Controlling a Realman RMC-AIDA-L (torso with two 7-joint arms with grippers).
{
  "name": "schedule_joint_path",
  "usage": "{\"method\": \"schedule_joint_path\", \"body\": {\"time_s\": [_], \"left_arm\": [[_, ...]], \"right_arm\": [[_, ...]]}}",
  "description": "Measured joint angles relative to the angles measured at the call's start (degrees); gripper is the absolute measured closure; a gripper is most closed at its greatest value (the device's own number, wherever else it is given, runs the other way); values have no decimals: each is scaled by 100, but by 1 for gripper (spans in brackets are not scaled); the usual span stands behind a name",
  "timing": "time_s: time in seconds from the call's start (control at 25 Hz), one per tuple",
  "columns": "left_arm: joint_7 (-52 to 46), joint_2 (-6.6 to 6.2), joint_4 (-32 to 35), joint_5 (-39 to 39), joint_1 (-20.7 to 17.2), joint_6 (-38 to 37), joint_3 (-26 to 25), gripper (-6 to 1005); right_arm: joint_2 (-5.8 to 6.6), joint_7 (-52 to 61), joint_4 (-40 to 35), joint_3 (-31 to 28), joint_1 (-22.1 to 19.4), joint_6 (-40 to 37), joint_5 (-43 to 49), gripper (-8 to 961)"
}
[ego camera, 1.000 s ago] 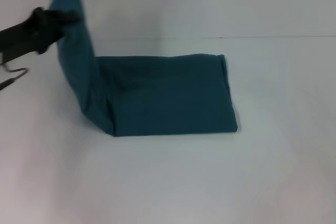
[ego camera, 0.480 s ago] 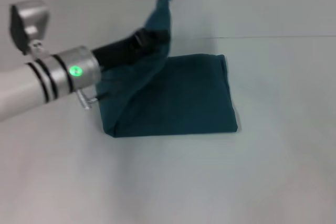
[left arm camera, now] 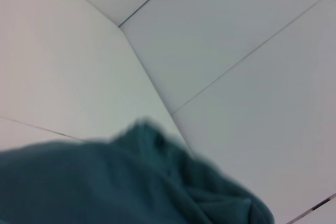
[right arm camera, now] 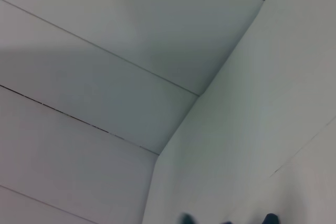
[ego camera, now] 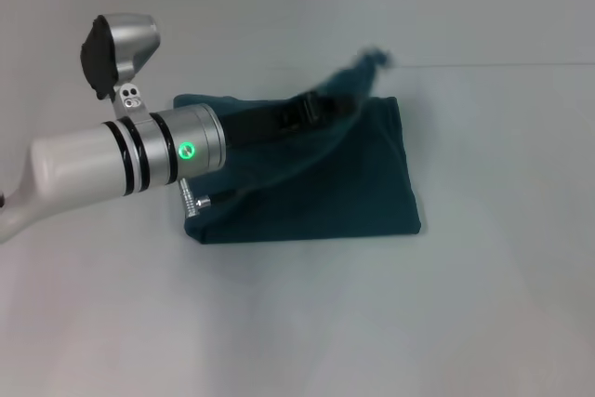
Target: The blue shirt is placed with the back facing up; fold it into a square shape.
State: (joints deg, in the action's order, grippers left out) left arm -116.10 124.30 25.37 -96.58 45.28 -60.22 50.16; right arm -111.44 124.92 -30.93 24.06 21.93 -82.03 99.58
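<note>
Reaching in from the left of the head view, our left arm [ego camera: 121, 160] stretches across the white table [ego camera: 297, 323] toward the right, its left gripper [ego camera: 321, 107] shut on a raised flap of the shirt [ego camera: 344, 183]. We see the flap pinched and lifted above the rest of the cloth, its blurred tip poking up just past the fingers, near the far right corner of the garment. In the left wrist view, bunched teal cloth [left arm camera: 131, 187] fills the lower part of the picture, right against the camera.

Below the gripper, the shirt lies flat in the middle of the table as a folded rectangle, long axis running left to right, its right edge straight and its near edge tidy. The held flap is joined to the left end and drapes over the panel.

We judge that the next move turns on this: the right edge lies just beyond and below the gripper, so lowering there would lay the flap over the panel.

Our right gripper is out of the head view; its wrist camera shows mostly pale wall panels, so we cannot tell whether it is open or closed.
</note>
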Motion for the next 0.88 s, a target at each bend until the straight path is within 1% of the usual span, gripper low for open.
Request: {"method": "schedule_joint_path", "body": {"time_s": [0.24, 0.36, 0.44, 0.56, 0.6, 0.68, 0.72, 0.8, 0.84, 0.88], "left_arm": [[30, 38, -101, 38, 125, 261, 81, 730], [73, 33, -85, 254, 108, -100, 63, 615], [106, 3, 65, 541, -76, -411, 22, 538], [-13, -69, 472, 859, -583, -750, -73, 402], [-208, -131, 623, 915, -804, -870, -128, 354], [-664, -312, 778, 932, -1110, -1068, -201, 257], [-934, -451, 818, 914, -1267, -1210, -230, 241], [-1303, -678, 818, 808, -1463, -1586, -336, 209], [-1442, -771, 821, 692, -1545, -1799, -448, 193], [-1539, -818, 844, 510, -1603, -2007, -612, 177]], "right_arm": [[12, -9, 17, 10, -21, 35, 1, 208], [42, -14, 62, 12, -22, 40, 10, 208], [61, -14, 63, 22, -4, 43, 81, 208], [80, -14, 46, 23, 24, 46, 204, 209], [88, -14, 36, 24, 46, 48, 290, 209], [108, -16, 7, 26, 103, 47, 483, 209], [135, -18, -12, 28, 144, 40, 607, 209], [181, -20, -20, 46, 241, 2, 837, 209], [232, -15, -22, 91, 388, -27, 1078, 209], [232, -15, -22, 91, 388, -27, 1078, 209]]}}
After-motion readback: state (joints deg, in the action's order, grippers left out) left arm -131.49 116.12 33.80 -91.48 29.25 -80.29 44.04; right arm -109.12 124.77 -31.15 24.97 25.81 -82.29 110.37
